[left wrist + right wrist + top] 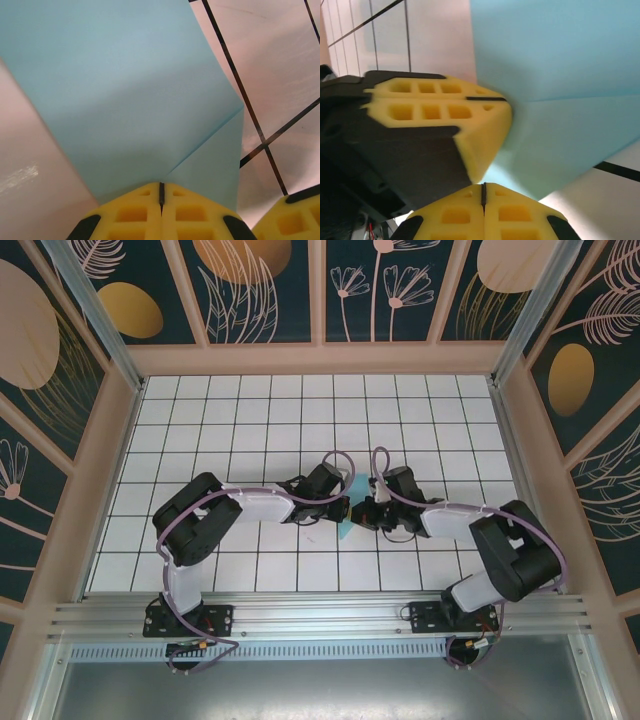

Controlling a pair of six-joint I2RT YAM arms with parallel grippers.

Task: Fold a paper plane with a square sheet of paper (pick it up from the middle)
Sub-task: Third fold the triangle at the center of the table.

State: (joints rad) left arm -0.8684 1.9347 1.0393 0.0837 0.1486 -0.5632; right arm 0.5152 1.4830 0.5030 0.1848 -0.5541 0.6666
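1. Top external view: both black arms lie low over the white grid-tiled table (250,420), elbows bent outward and wrists turned inward. The left gripper (343,508) and right gripper (362,512) meet tip to tip near the table's middle. A sliver of the thin light-blue sheet of paper (344,531) shows just below them.
2. Left wrist view: the left gripper (161,192) is clenched, its yellow foam pads pressed together on the sheet's near edge. The light-blue sheet of paper (130,90) stretches away from them on the table (280,60), smooth, with one diagonal crease running to its right corner. A yellow pad (295,215) of the right gripper sits just beside the sheet's right edge.
3. Right wrist view: the right gripper (483,192) is clenched too. The sheet's (560,60) lower edge meets its tip, though I cannot tell whether it is pinched. The left gripper (487,98) clamps the sheet's left edge, and a straight crease crosses the paper.
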